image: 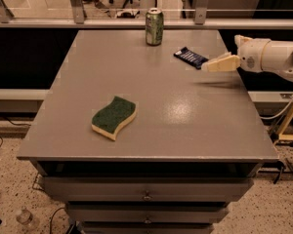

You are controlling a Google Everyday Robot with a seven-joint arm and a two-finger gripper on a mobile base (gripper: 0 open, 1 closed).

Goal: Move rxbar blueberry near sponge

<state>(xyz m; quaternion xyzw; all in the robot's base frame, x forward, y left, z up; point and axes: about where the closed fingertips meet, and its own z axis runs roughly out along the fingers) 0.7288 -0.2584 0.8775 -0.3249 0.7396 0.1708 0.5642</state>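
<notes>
The rxbar blueberry (190, 57) is a small flat dark-blue bar lying at the back right of the grey table (185, 126). The sponge (114, 117) has a dark green top and pale yellow body and lies at the front left of the table, far from the bar. My gripper (207, 67) comes in from the right on a white arm (271, 55). Its pale fingertips hover just right of and in front of the bar, a little above the table. It holds nothing.
A green soda can (154, 27) stands upright at the back middle of the table, left of the bar. A railing and glass run behind the table. Drawers (146, 195) sit below the front edge. An office chair stands in the background.
</notes>
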